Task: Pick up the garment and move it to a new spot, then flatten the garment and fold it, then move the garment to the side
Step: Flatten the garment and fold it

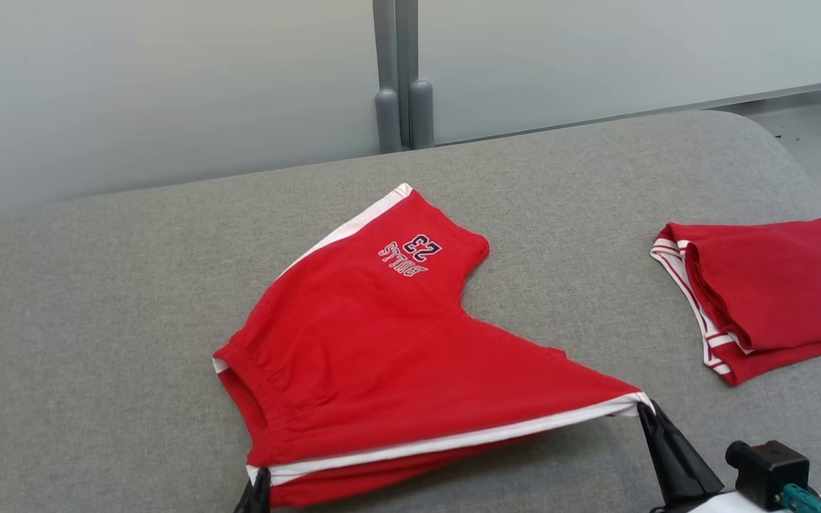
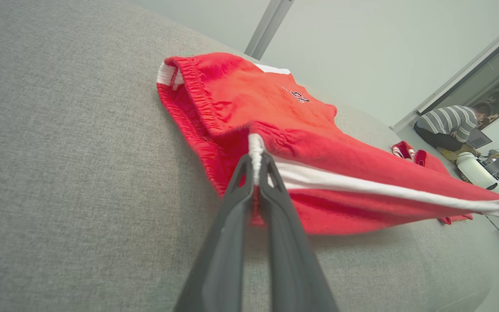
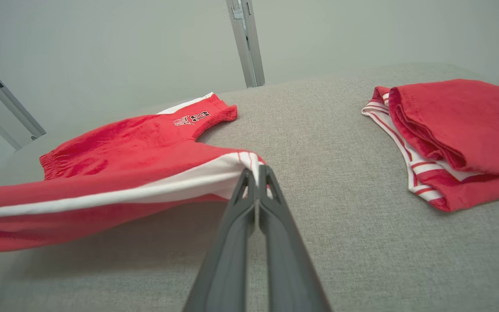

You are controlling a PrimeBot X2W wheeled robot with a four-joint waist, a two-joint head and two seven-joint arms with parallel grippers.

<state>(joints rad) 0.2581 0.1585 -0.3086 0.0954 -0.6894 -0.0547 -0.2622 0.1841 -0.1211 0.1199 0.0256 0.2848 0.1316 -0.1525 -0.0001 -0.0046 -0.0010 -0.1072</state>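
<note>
Both our hands grip the red shorts (image 1: 382,342). The left hand (image 2: 256,158) is pinched shut on the waistband corner at the white side stripe (image 1: 453,442), and the right hand (image 3: 256,171) is pinched shut on the leg-hem end of that stripe. This edge is raised and taut between them at the near side of the grey bench (image 1: 97,320). The rest of the shorts lies on the bench, printed leg pointing away. A folded red garment (image 1: 774,292) lies well apart to our right.

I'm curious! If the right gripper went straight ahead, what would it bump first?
The red shorts: its fingers pinch their white-striped corner. Beyond that, probably bare grey cushion.
</note>
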